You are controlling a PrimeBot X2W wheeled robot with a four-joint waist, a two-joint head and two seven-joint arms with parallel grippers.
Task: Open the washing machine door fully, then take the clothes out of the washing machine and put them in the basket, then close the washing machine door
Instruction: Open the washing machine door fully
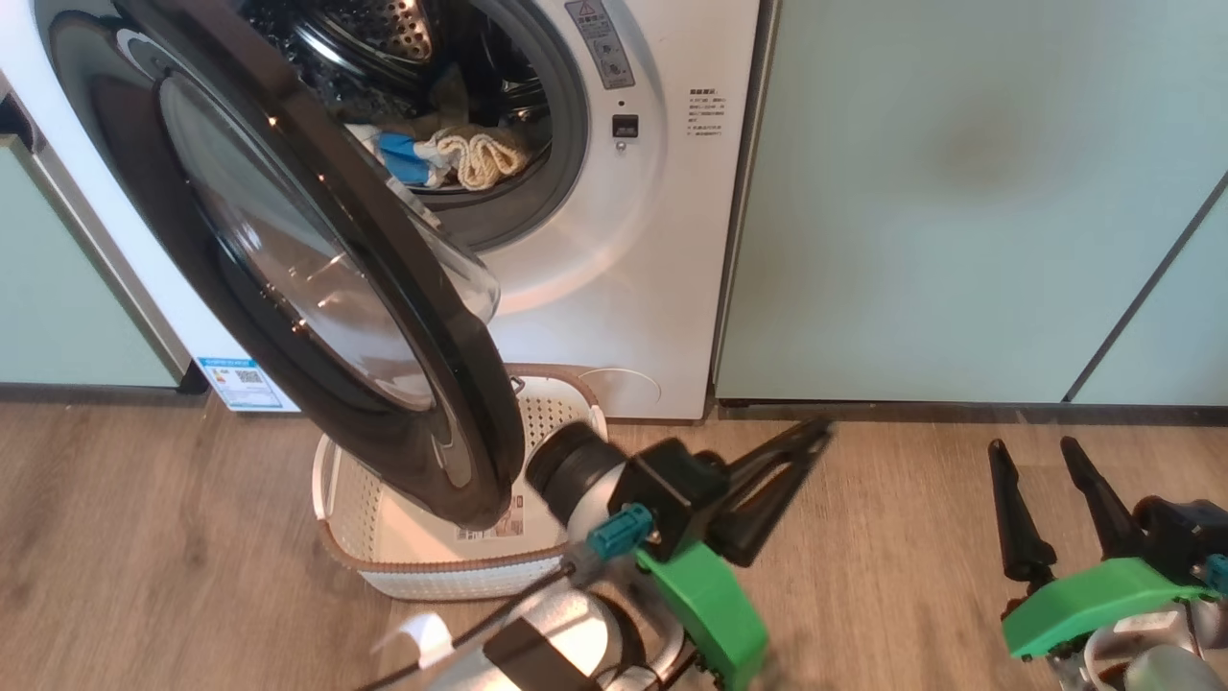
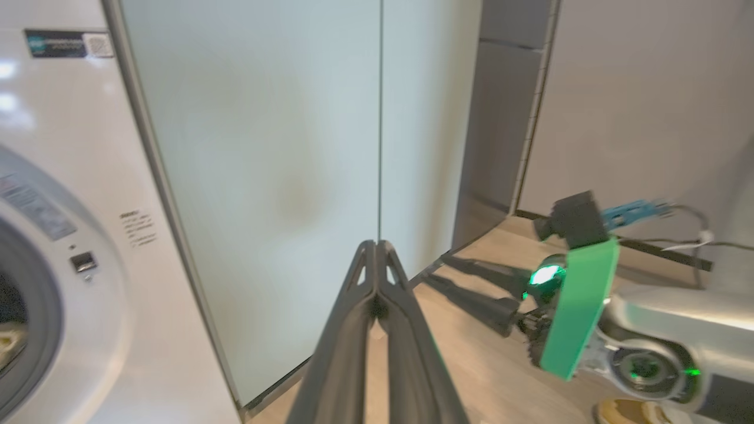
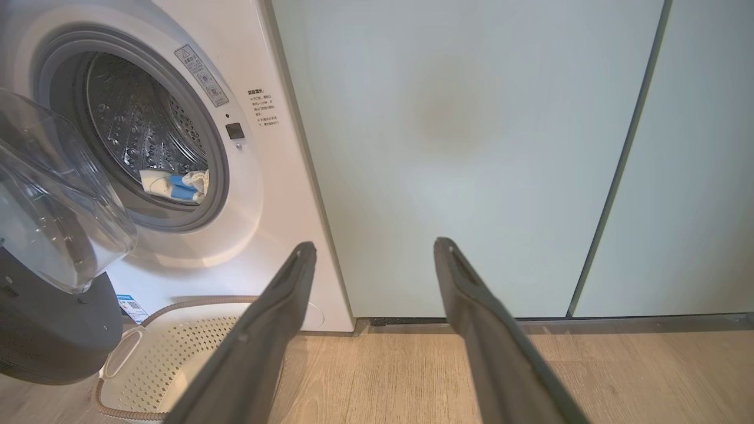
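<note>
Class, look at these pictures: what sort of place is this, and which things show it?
Probably a home laundry corner: a washing machine with clothes in its drum, a basket on the wood floor, and pale green cabinets alongside.

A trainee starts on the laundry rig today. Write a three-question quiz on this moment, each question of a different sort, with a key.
1. True or false: the washing machine door is shut against the machine.
2. Pick one. The clothes lie: A, inside the washing machine; B, on the floor; C, on top of the cabinets.
3. Fill the blank: the left gripper has its fingers pressed together, while the right gripper is ___.

Key: 1, false: the door is swung out. 2, A. 3, open.
</note>
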